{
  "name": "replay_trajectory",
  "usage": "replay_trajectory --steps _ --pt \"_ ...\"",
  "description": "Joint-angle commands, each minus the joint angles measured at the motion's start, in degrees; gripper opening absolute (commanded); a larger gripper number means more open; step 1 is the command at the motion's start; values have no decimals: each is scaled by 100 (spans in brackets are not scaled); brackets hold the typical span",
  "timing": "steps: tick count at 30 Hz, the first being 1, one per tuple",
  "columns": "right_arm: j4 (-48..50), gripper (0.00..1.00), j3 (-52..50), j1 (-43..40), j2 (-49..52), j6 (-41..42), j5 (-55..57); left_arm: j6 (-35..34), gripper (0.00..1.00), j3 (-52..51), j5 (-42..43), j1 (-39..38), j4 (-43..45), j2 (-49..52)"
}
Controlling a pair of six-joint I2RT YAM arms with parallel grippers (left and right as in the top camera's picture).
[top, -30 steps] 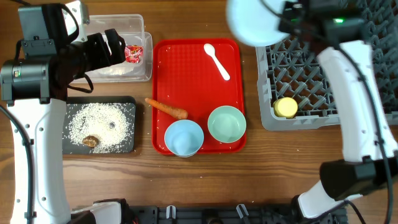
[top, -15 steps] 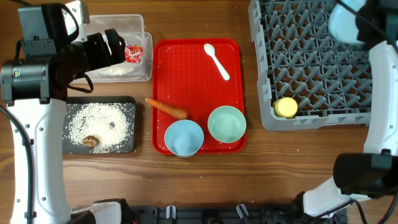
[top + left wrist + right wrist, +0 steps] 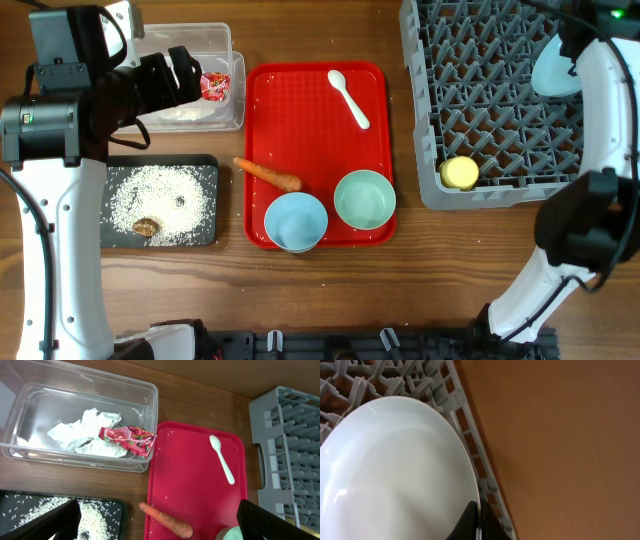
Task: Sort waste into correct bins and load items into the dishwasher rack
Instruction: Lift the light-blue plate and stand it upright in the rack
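Observation:
My right gripper [image 3: 477,521] is shut on the rim of the light blue plate [image 3: 395,470]. It holds the plate [image 3: 553,70] tilted over the right side of the grey dishwasher rack [image 3: 500,110]. A yellow cup [image 3: 460,173] sits in the rack's front left corner. My left gripper [image 3: 162,522] is open and empty above the clear tub [image 3: 226,45]. The tub holds white tissue [image 3: 85,435] and the red wrapper [image 3: 129,439]. The carrot [image 3: 268,175] lies across the red tray's left edge. The black tray [image 3: 205,165] holds rice [image 3: 165,195] and a brown lump [image 3: 146,227].
The red serving tray [image 3: 320,140] carries a white spoon [image 3: 349,98], a light blue bowl [image 3: 296,221] and a pale green bowl [image 3: 365,199]. The rack's right wall [image 3: 472,430] runs along bare wooden table.
My right arm has carried the plate from above the rack's left corner to its right side and then lower toward the rack. The left arm has not moved.

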Motion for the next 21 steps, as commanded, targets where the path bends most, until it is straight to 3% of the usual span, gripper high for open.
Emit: replay_trajectory --steps 1,6,9,16,18,19,21 --pt "382 4 39 -42 140 -984 79 -33 100 74 -13 26 20 44" --pt "1043 4 39 -42 144 -1919 35 -33 100 74 -13 26 20 44" --pt "977 4 39 -42 144 -2581 -682 -33 100 74 -13 26 20 44" --pt "463 20 39 -39 155 -2693 -1585 -33 100 74 -13 26 20 44" --pt "323 35 39 -39 155 -2684 -1668 -33 100 74 -13 26 20 44" --pt "302 57 39 -39 155 -2680 -1668 -33 100 74 -13 26 20 44" --pt "302 83 39 -39 155 -2581 -1668 -33 100 74 -13 26 20 44"
